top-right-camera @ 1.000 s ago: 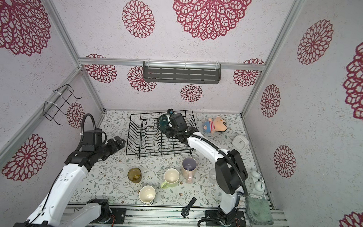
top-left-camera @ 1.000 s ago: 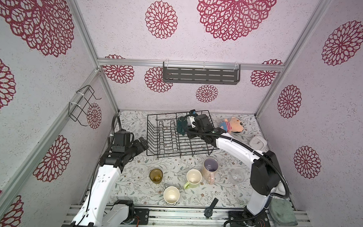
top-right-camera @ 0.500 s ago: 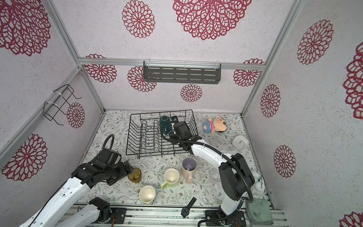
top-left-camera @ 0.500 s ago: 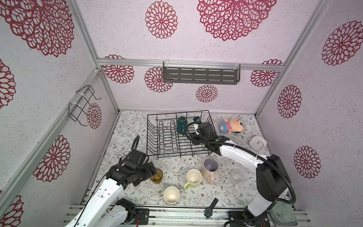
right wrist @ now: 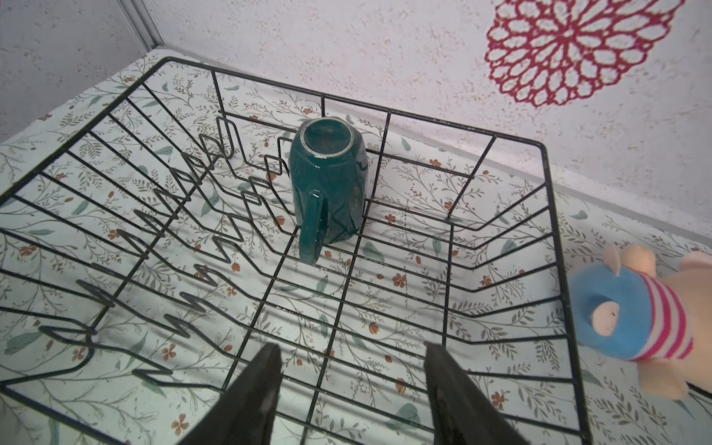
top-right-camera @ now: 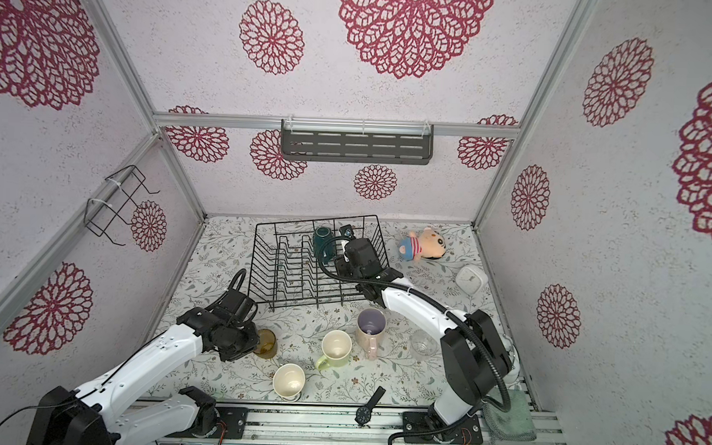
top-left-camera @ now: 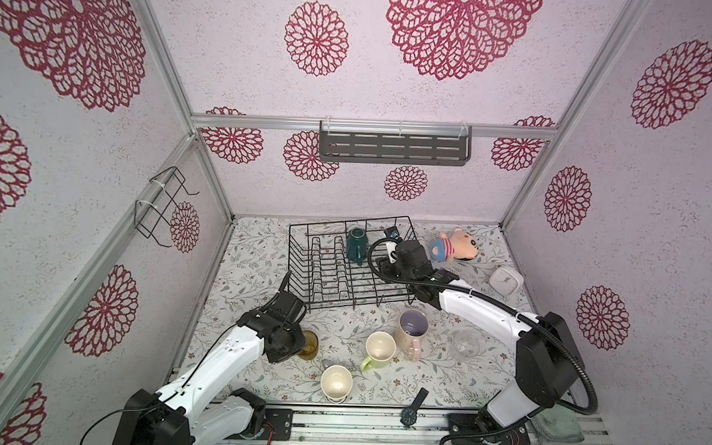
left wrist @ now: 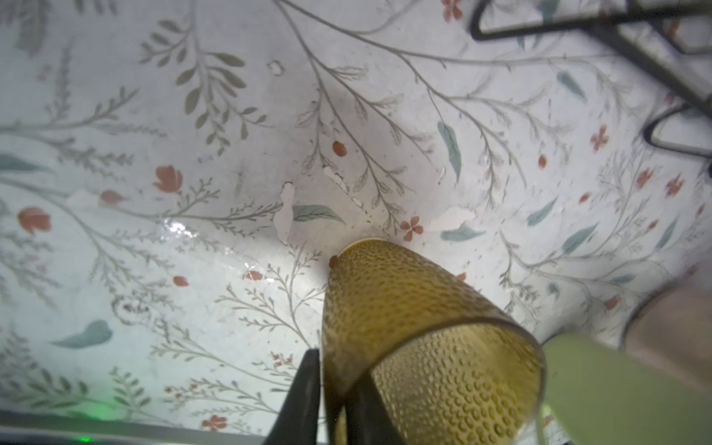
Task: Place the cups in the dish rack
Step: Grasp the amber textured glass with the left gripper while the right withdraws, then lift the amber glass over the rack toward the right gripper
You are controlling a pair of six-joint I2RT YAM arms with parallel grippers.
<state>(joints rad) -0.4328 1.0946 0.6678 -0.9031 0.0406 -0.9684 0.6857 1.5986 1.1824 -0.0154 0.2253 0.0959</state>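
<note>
Left tool (left wrist: 333, 400): clamped on the wall of the amber dimpled glass tumbler (left wrist: 420, 343), one finger inside, one outside; tumbler stands on the floral tabletop (top-left-camera: 255, 260); tool body hides only its left edge in both top views.
Black wire dish rack (top-left-camera: 304, 246): holds only the dark teal ceramic mug (right wrist: 327, 181), upside down at the back.
Loose cups: grey cream-lined cup (top-left-camera: 335, 382), pale yellow-green mug (top-left-camera: 378, 348), tall pearly pink mug (top-left-camera: 412, 327), clear glass (top-left-camera: 464, 344), all upright and empty, in front of the rack.
Right tool (right wrist: 352, 370): jaws apart, holding nothing, above the rack.
Unclear: tumbler's contents.
</note>
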